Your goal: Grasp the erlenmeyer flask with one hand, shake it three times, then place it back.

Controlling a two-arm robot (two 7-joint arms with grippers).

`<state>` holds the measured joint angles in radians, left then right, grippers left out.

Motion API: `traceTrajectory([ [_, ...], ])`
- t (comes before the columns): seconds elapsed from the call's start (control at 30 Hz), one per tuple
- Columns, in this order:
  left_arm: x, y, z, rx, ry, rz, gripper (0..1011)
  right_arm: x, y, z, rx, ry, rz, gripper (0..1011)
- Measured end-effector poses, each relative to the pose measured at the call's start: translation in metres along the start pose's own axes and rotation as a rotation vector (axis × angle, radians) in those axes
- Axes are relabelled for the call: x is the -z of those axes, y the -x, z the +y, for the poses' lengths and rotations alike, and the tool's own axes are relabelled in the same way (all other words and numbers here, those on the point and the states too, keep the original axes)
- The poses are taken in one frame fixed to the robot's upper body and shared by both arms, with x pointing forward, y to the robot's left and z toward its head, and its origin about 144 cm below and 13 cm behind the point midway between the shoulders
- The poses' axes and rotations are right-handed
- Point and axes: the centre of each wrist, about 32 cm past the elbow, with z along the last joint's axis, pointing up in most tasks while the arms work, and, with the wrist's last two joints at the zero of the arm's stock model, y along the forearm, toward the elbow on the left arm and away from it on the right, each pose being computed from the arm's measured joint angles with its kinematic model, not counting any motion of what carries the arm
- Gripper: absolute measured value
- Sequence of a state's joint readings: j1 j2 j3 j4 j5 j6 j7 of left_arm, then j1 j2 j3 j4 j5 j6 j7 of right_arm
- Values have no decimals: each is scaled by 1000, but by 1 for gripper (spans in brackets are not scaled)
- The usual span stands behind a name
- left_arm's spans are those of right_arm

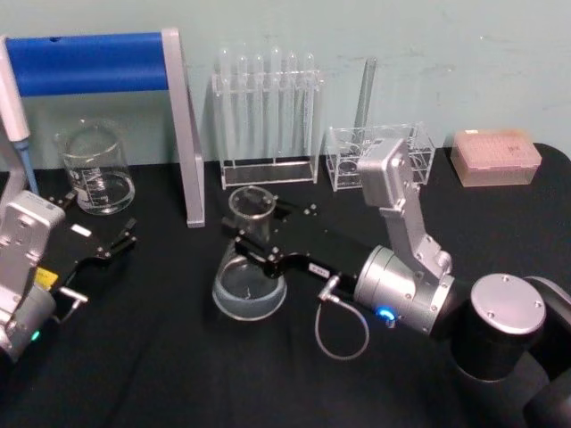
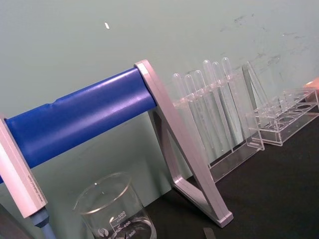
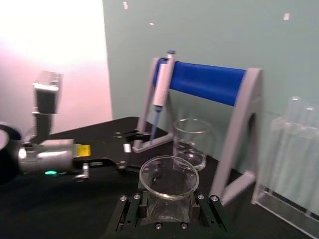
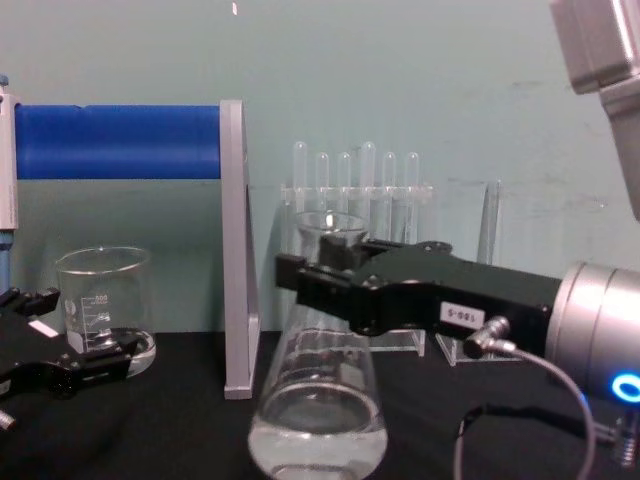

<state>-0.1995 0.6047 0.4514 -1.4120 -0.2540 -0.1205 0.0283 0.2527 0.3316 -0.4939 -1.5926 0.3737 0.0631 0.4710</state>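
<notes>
Our right gripper [image 1: 252, 239] clasps the erlenmeyer flask [image 1: 250, 287] at its narrow neck — the surest hold for shaking, we judge — its wide base held above the table [image 1: 178, 357]. Our left gripper [image 1: 114, 243] idles, jaws apart, near the beaker [image 1: 96, 169].

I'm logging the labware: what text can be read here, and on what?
"500", "400", "300": scale on the beaker.
Too blurred to read: the white label on the right gripper holding the flask.
Too small to read: the yellow sticker on the left arm.
</notes>
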Motion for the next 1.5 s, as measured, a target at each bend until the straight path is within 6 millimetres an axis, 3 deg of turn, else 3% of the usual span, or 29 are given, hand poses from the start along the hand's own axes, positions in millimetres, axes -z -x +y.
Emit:
traceTrajectory([
  [0.37, 0, 0, 0, 0, 0, 0, 1001, 0, 18, 5, -94, 7, 6, 450],
  [0.67, 0, 0, 0, 0, 0, 0, 1001, 0, 20, 5, -99, 14, 4, 450],
  [1.5, 0, 0, 0, 0, 0, 0, 1001, -3, -38, -3, 230, 6, -33, 449],
])
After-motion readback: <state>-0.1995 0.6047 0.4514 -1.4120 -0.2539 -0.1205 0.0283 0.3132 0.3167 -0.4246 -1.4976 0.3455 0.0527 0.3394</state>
